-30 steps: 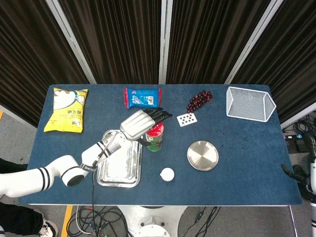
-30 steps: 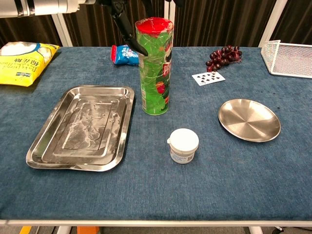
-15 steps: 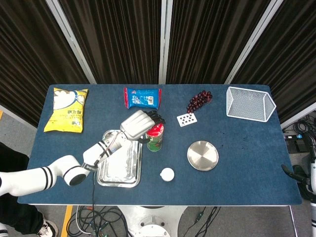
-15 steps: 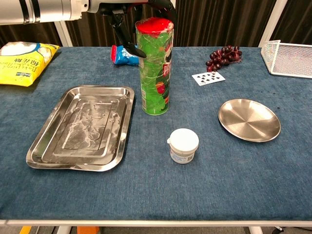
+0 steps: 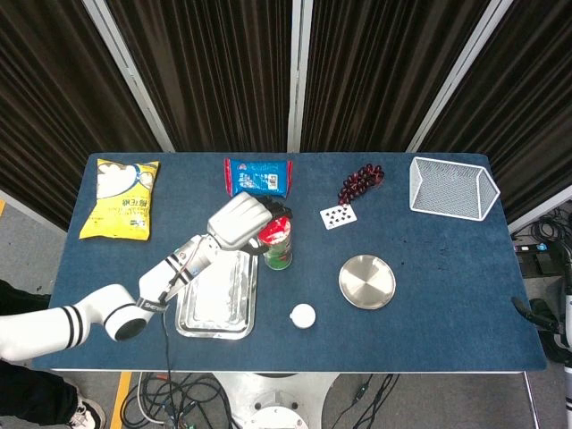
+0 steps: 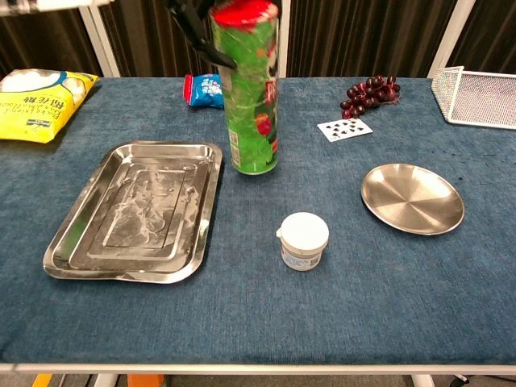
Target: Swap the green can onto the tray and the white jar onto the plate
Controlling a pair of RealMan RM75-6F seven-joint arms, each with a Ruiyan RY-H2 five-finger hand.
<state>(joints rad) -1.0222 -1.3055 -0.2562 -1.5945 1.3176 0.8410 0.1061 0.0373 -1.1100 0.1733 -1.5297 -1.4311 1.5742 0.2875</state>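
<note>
While the blue surface [image 5: 447,268] carries everything else, the largest thing lying on it is the steel tray [image 6: 89,242], flat at the near left with its bare bottom showing. Beyond it at the far left lies a yellow snack bag [image 5: 121,198], and at the far right corner stands a white wire basket [image 5: 451,186]. Just right of the tray's far corner is the green can [image 6: 250,97], tall, red-lidded and slightly tilted; its base looks just clear of the cloth or barely touching, and which of the two I cannot tell. Grasping it near the top is the left robot hand [image 5: 239,221], its white back turned up in the head view and its dark fingers [image 6: 201,40] wrapped against the can's upper wall in the chest view. Well to the right sits the round steel plate [image 6: 412,198], nothing on it. Behind the can lies a blue snack packet [image 5: 257,176]. A bunch of dark grapes [image 5: 361,181] rests at the far edge, with a playing card [image 5: 338,215] just in front of it. Smallest is the white jar [image 6: 304,240], upright on the cloth between tray and plate, touching neither. Only a dark sliver of the right robot hand [image 5: 529,313] shows at the right edge, but it is open and holding nothing.
</note>
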